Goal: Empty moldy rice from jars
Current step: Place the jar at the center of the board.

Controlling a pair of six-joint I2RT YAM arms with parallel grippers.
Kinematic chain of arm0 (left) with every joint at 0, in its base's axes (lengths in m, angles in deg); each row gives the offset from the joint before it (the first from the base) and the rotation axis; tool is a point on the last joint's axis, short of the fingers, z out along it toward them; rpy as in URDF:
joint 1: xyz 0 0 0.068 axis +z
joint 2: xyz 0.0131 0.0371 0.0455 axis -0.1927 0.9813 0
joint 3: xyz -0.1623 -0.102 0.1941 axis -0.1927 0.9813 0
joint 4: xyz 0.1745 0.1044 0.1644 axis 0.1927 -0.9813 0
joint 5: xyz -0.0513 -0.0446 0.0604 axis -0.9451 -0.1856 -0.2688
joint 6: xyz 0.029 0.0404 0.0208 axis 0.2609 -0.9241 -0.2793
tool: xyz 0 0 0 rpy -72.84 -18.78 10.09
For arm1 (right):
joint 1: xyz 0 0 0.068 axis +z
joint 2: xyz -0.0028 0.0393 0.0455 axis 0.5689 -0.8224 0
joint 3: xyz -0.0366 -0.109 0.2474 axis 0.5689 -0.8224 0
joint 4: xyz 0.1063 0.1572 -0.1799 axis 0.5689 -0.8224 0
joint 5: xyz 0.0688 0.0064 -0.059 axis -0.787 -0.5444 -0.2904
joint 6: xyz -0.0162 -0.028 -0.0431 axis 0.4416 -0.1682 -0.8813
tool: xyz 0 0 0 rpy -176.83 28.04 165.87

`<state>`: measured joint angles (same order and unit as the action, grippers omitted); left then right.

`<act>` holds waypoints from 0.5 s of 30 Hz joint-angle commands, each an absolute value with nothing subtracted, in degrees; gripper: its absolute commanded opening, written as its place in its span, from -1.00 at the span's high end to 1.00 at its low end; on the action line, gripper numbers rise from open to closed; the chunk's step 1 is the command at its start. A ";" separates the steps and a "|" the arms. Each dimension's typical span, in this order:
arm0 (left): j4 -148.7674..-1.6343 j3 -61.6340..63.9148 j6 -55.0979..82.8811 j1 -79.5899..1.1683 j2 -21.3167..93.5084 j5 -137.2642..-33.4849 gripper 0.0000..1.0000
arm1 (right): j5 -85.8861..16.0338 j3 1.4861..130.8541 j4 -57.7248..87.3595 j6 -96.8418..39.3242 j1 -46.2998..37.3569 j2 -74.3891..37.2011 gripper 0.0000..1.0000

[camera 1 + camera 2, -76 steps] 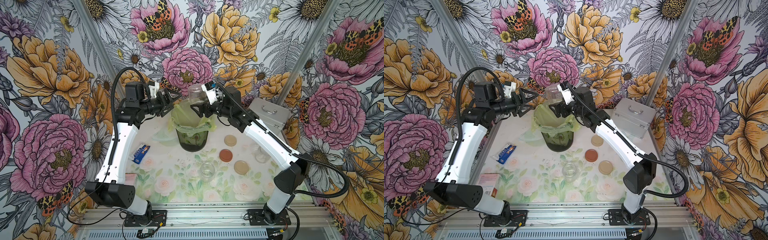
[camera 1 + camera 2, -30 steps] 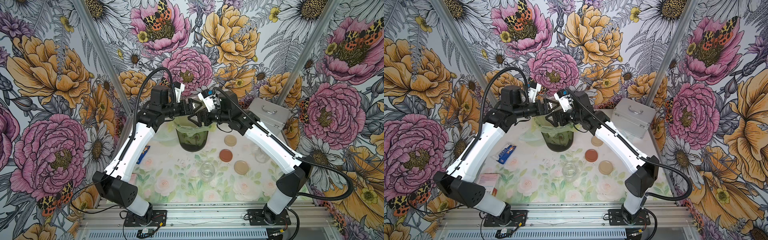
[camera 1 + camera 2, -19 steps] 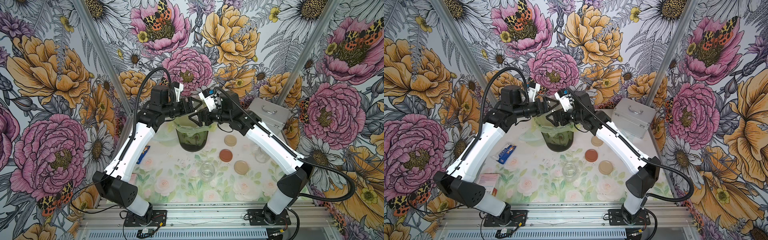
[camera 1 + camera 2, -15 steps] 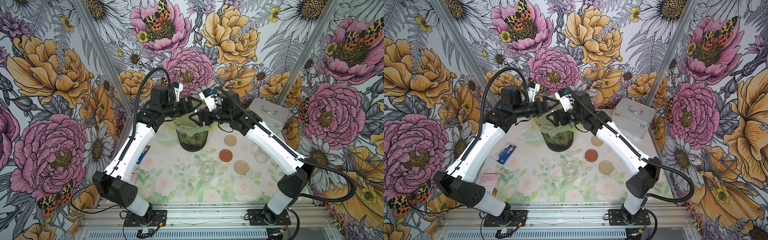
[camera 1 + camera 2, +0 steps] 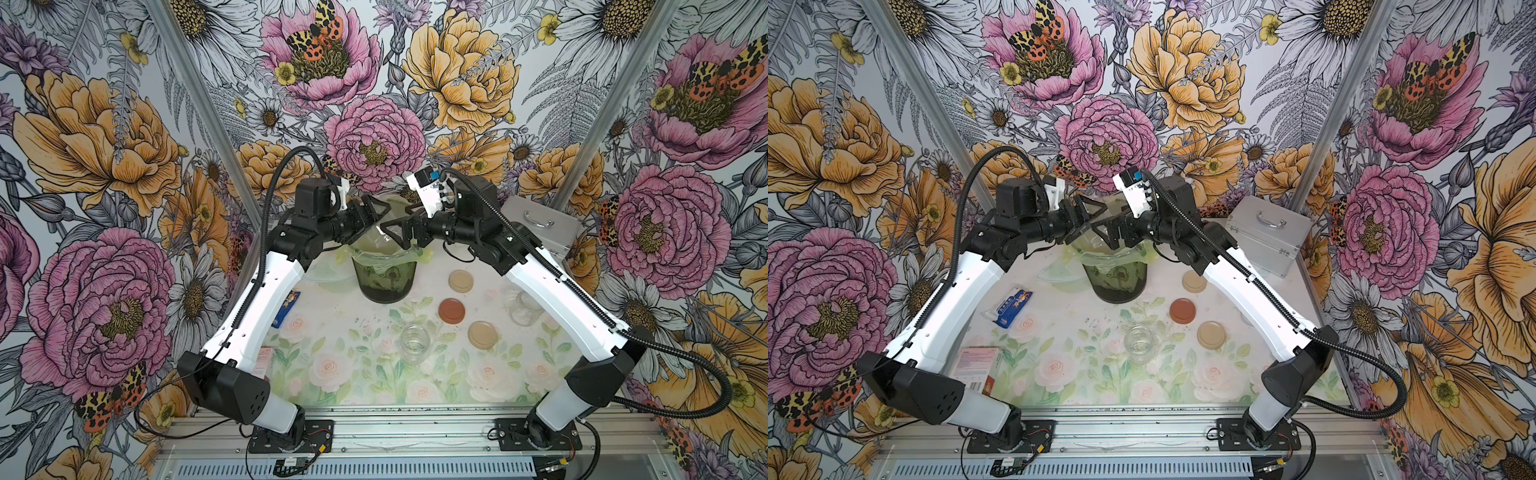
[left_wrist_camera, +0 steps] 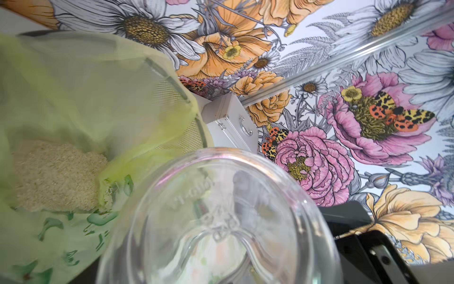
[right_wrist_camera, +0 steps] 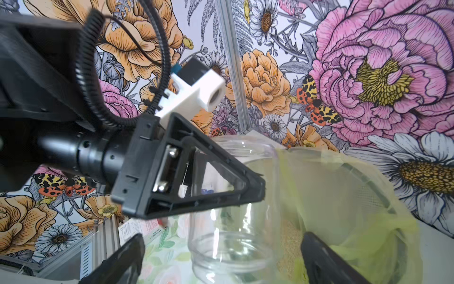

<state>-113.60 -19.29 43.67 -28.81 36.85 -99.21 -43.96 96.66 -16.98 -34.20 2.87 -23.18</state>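
An empty clear glass jar (image 5: 385, 240) (image 5: 1096, 242) hangs tilted over the dark bin (image 5: 384, 286). My left gripper (image 5: 379, 218) (image 5: 1084, 217) is shut on it; one of its fingers (image 7: 253, 189) lies across the jar's side (image 7: 233, 221). My right gripper (image 5: 398, 232) (image 7: 221, 246) stands open around the jar's mouth end, with a gap on each side. The jar's base (image 6: 221, 221) hides the left jaws in the left wrist view. Moldy rice (image 6: 56, 177) lies heaped in the bin's yellow-green bag (image 6: 86, 98). Two more empty jars (image 5: 414, 343) (image 5: 524, 305) stand on the table.
Two beige lids (image 5: 460, 280) (image 5: 482, 334) and a reddish-brown lid (image 5: 451, 311) lie right of the bin. A silver case (image 5: 536, 224) stands at the back right. A blue packet (image 5: 1011, 307) and a box (image 5: 978, 368) lie under the left arm.
The left arm swung in from the left and took hold of the jar that the right gripper held over the bin. The right gripper's jaws have spread off the jar.
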 commanded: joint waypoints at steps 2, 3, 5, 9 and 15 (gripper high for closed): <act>-103.05 -15.16 53.50 -24.62 30.30 -98.41 1.00 | -42.67 96.78 -16.78 -35.67 3.22 -20.64 -0.99; -101.26 -13.41 55.88 -23.41 29.17 -98.74 1.00 | -42.51 96.41 -16.90 -35.68 3.21 -20.20 -0.99; -97.30 -10.01 60.57 -21.08 27.19 -100.20 1.00 | -42.27 95.83 -16.90 -35.54 3.21 -19.50 -0.99; -90.97 -3.30 69.87 -17.37 23.00 -101.36 1.00 | -42.38 95.26 -17.07 -34.69 3.37 -18.75 -0.99; -80.79 8.88 84.93 -12.69 15.94 -100.50 1.00 | -41.54 94.98 -17.16 -33.93 4.99 -18.15 -0.99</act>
